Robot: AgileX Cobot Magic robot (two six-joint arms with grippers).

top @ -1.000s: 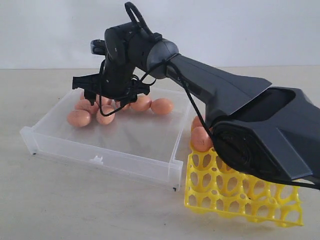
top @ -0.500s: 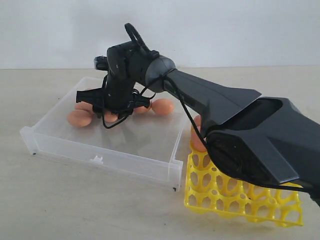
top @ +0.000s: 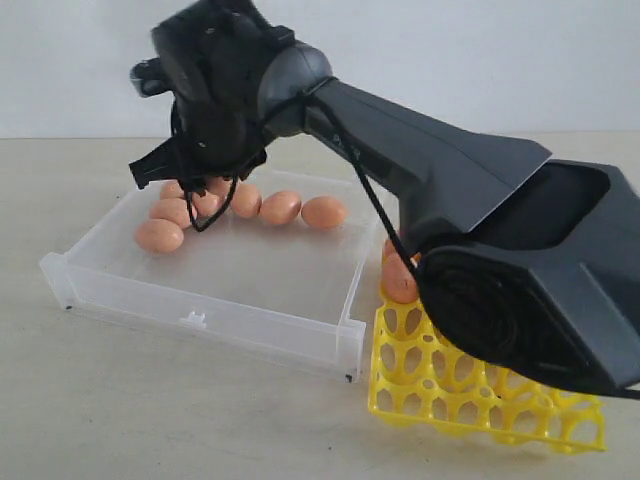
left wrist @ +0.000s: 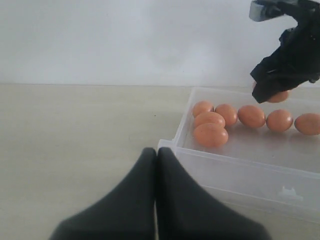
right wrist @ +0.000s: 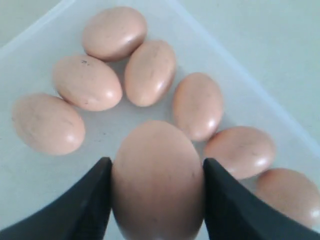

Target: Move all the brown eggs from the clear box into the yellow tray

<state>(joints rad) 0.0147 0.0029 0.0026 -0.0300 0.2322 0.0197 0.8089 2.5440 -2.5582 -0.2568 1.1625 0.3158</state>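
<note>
**Right gripper pinches one egg above the clear box**

The right gripper (right wrist: 156, 162) has its two dark fingers (right wrist: 82, 210) clamped on the flanks of the held egg (right wrist: 157, 187), a brown one. The egg's long axis runs along the fingers, and its far end reaches a little past their tips. In the left wrist view the egg hangs above the box floor, touching none of the other eggs.

Below it, the clear box (top: 200, 312) holds seven loose eggs (right wrist: 150, 72), all lying on their sides on the bottom. They gather along the far wall. Four are bunched in the far-left corner, some of them touching. The other three are strung in a row toward the right. Their long axes point in various directions.

The yellow tray (top: 480, 410) lies just beside the box's near-right corner. Two tray eggs (top: 400, 280) show in its far-left cells. The right arm (top: 470, 200) stretches over the tray and hides its far cells, so what else sits there cannot be told.

The left gripper (left wrist: 156, 167) has its fingers (left wrist: 130, 205) pressed together with nothing between them. It sits well above the table (left wrist: 75, 150) and points toward the box's near-left corner. It does not touch the wall.
</note>
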